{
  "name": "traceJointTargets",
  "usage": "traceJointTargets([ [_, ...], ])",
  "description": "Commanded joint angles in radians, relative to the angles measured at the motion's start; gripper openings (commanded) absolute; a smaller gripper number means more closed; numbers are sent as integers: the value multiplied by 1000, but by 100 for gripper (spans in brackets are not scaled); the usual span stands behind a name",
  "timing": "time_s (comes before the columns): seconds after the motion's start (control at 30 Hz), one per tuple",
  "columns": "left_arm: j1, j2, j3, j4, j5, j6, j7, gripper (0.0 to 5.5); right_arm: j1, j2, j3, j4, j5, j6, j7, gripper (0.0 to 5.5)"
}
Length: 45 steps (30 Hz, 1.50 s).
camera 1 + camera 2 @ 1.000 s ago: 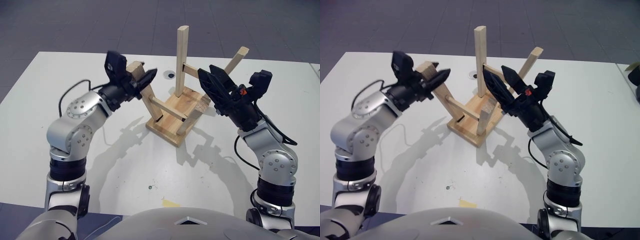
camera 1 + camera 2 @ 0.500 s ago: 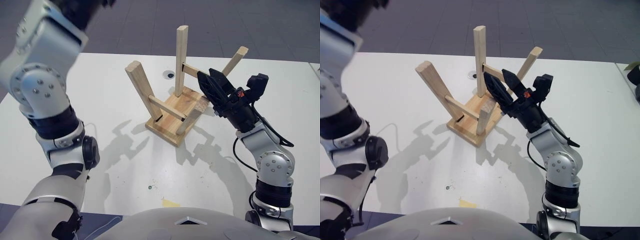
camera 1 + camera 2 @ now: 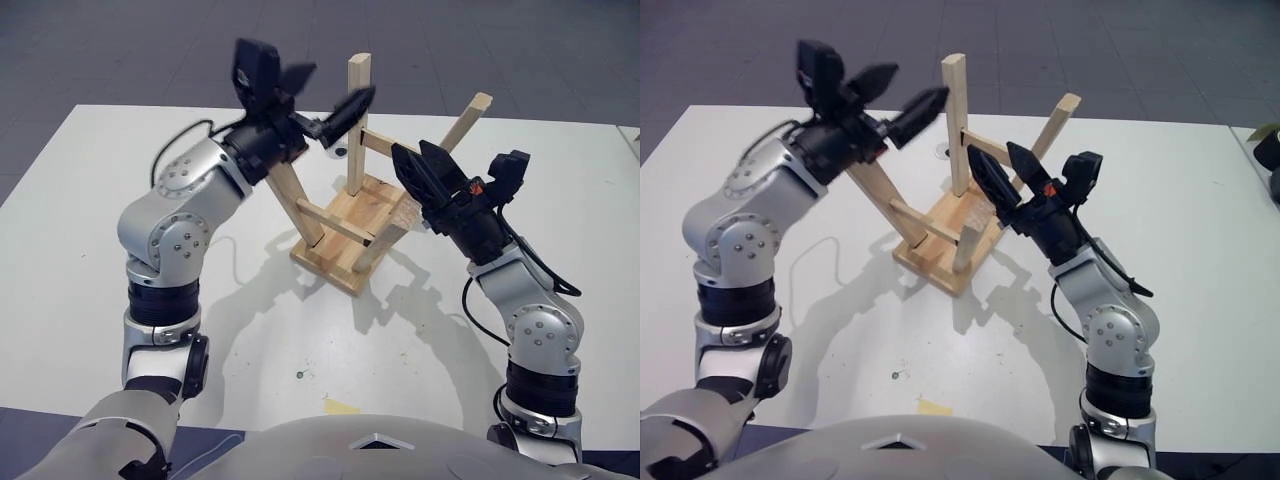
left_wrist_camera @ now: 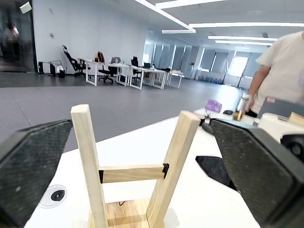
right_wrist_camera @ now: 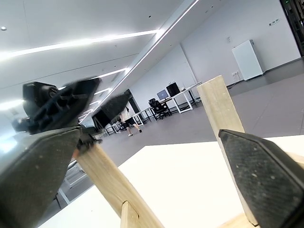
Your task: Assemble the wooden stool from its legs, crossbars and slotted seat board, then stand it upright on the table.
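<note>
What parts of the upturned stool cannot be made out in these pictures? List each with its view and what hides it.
1. Left eye view: the top end of the near left leg, behind the wrist of the left tool.
2. Left eye view: the lower part of the far right leg, behind the right tool.
3. Left wrist view: most of the seat board, cut off by the bottom edge.

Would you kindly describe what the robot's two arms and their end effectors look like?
The left arm and right arm have rounded silver-grey housings with screw-dotted round caps, joined by black bands. A thin black cable loops beside each. The left end effector and right end effector are black, each with two tapered, pointed fingers with textured pads. A small orange mark sits on the right one.
</note>
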Motion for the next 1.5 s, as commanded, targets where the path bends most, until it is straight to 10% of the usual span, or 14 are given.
traceJointTargets([
  [0.03,0,-11,11,-6,-8,53,24,537,11,10,16,3,-16,2,-9,540],
  [0.57,-292,43,244,-5,-106,57,134,537,-432,29,-21,-192,246,-24,-314,540],
  [0.87,133,27,-55,168,215,-60,61,537,-84,-26,230,-51,-51,41,-229,540],
  [1.3,25,-31,87,114,148,-65,102,537,-119,39,58,11,-92,-97,-226,540],
  [1.5,-95,32,305,155,42,-55,145,537,151,-131,69,3,-190,-43,-45,540],
])
